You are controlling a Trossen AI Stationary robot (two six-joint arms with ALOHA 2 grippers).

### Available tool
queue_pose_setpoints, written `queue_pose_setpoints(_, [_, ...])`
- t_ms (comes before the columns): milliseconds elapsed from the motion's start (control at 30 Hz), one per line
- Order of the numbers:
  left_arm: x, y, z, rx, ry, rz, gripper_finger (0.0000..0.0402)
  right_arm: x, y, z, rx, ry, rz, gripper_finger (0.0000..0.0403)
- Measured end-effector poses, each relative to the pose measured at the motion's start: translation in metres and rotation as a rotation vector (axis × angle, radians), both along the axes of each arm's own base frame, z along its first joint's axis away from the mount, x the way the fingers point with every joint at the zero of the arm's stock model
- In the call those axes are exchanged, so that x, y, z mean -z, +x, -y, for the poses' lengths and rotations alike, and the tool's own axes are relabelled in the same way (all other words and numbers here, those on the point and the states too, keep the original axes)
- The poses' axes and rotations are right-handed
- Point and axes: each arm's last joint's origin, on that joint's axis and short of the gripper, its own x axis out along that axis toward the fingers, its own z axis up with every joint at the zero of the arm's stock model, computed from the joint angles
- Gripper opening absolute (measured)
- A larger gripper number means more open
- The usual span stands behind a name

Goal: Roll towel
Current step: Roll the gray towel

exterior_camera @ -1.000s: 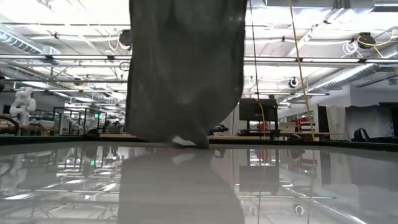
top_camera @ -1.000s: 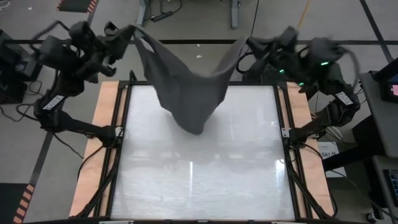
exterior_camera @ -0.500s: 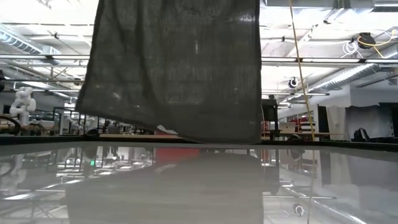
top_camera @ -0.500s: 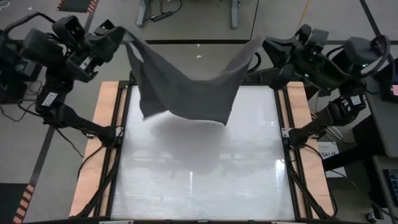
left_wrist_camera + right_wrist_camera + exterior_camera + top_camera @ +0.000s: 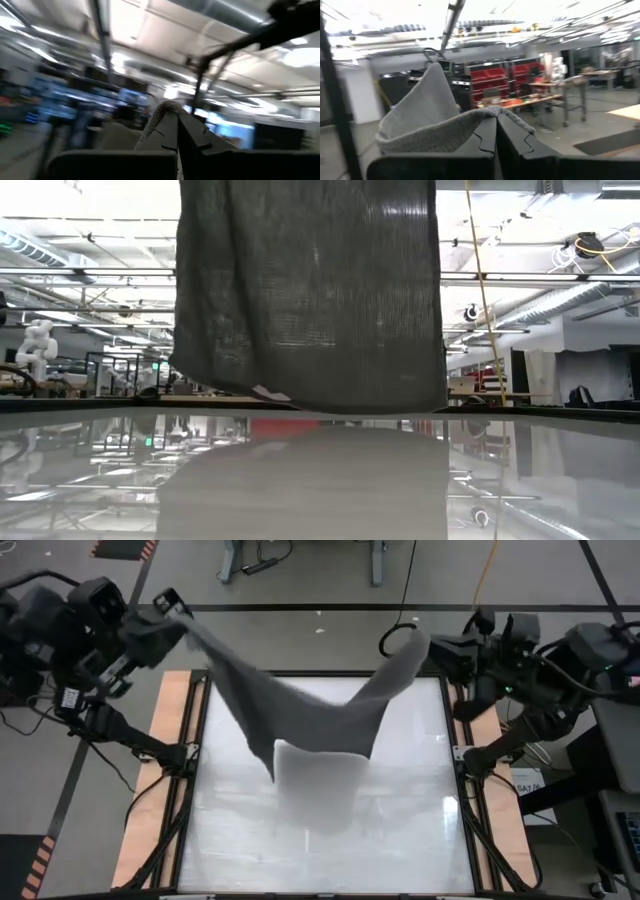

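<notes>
Towel (image 5: 310,715) is now stretched wider above the tabletop (image 5: 320,830), corners clamped in closed left fingers (image 5: 170,615) and right fingers (image 5: 435,648).

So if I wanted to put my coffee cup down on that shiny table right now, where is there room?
The near half of the glossy white table is bare, between its side rails. The far half is crowded: the dark grey cloth towel hangs over it, stretched between the left gripper and right gripper.
</notes>
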Motion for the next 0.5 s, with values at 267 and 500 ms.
queue_pose_setpoints(267, [-0.010, 0.000, 0.015, 0.265, 0.028, 0.125, 0.0000, -0.015, -0.007, -0.016, -0.093, 0.072, 0.170, 0.0000])
queue_pose_setpoints(500, [-0.012, -0.001, 0.014, 0.196, 0.066, 0.168, 0.0000, -0.016, -0.008, -0.021, -0.111, 0.061, 0.179, 0.0000])
